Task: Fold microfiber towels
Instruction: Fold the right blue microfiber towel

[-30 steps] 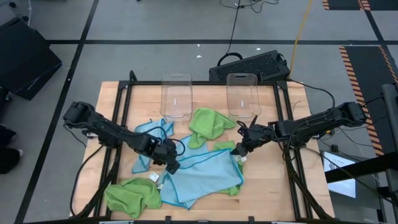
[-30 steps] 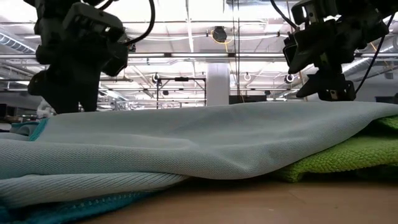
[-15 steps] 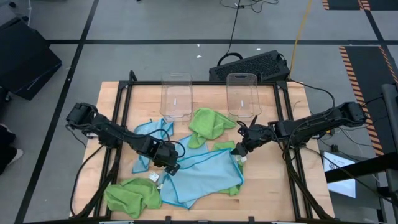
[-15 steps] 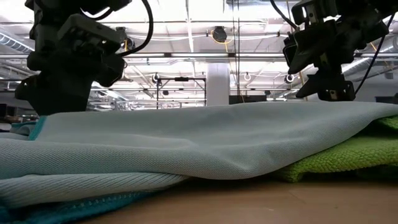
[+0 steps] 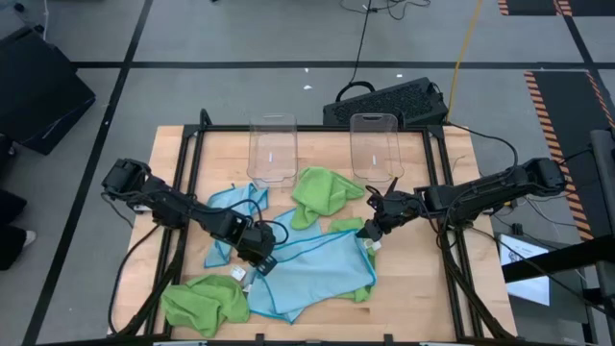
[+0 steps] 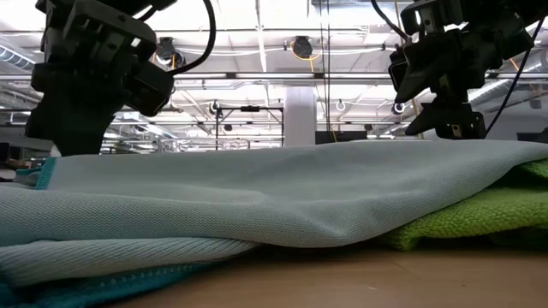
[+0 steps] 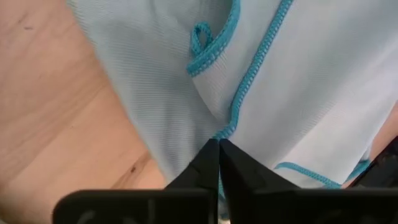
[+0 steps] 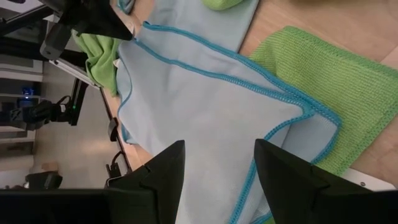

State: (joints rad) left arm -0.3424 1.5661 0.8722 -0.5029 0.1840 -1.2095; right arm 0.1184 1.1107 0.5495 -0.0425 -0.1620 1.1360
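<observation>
A light blue microfiber towel (image 5: 317, 269) lies spread at the table's middle, over a lime green one (image 8: 323, 81) that shows past its right corner. My left gripper (image 7: 218, 149) is shut at the blue towel's left edge (image 5: 259, 263). My right gripper (image 8: 217, 165) hangs open just above the towel's far right corner (image 5: 369, 231), touching nothing. Another green towel (image 5: 325, 190) lies at the far middle. A crumpled green one (image 5: 204, 300) lies at the near left, and a second blue towel (image 5: 231, 207) at the left. My left gripper pinches the blue towel's stitched turquoise edge (image 7: 229, 127) between its two fingertips, close to the hanging loop (image 7: 199, 43). The fingers come steeply from above. The towel lies slack on the table; whether one layer or several is caught I cannot tell.
Two clear plastic bins (image 5: 273, 149) (image 5: 375, 146) stand upright at the table's far side. A black frame rail (image 5: 188, 163) runs along each side of the wooden top. Bare wood shows at the far left and near right.
My left gripper has shut on the blue towel's edge and shifted slightly toward the near side. The towel has stayed flat on the table.
</observation>
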